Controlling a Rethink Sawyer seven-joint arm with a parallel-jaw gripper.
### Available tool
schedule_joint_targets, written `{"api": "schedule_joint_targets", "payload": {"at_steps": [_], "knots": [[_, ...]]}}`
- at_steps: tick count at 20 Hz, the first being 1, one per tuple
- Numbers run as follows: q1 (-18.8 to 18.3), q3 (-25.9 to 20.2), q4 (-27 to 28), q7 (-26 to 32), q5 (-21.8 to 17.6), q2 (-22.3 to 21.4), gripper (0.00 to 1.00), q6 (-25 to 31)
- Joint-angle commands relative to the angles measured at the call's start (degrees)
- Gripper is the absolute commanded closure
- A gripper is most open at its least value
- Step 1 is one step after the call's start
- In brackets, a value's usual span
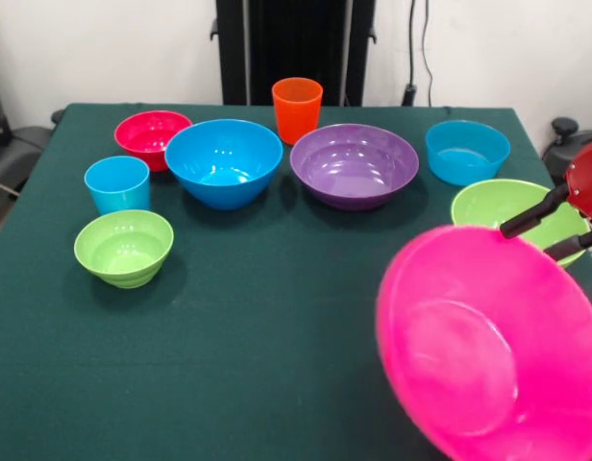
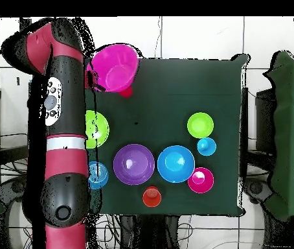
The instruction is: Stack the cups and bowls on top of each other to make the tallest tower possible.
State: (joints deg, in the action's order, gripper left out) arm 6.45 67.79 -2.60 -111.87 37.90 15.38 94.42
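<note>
Open tool at a tilted hot pink glossy plastic bowl (image 1: 493,346)

The tool (image 1: 557,229) is open at the bowl's rim, the bowl raised off the green-clothed counter (image 1: 258,327); just behind it a lime green plastic bowl (image 1: 498,204); further off, a purple plastic bowl (image 1: 355,164) and an orange tumbler (image 1: 297,109).

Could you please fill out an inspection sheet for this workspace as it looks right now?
Surface: table with dark green cloth, flat.
Job's things: hot pink bowl raised and tilted at one corner of the table; purple bowl, large blue bowl, smaller blue bowl, two lime green bowls, crimson bowl, orange cup and light blue cup all stand apart, upright, nothing stacked yet.
Clutter: nothing seen.
Gripper: gripper at the pink bowl's rim, open, not holding it; arm along the table's side.
Cables: cables hang down the far wall.
Surroundings: white wall, tiled floor.
</note>
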Motion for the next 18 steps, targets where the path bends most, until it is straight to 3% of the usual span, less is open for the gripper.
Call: {"api": "schedule_joint_targets", "payload": {"at_steps": [1,18], "knots": [[-1.32,-0.35,0.98,14.24,0.64,-0.80,0.00,1.97],[-0.86,-2.44,-0.32,14.65,-1.43,-0.67,0.00,-0.19]]}}
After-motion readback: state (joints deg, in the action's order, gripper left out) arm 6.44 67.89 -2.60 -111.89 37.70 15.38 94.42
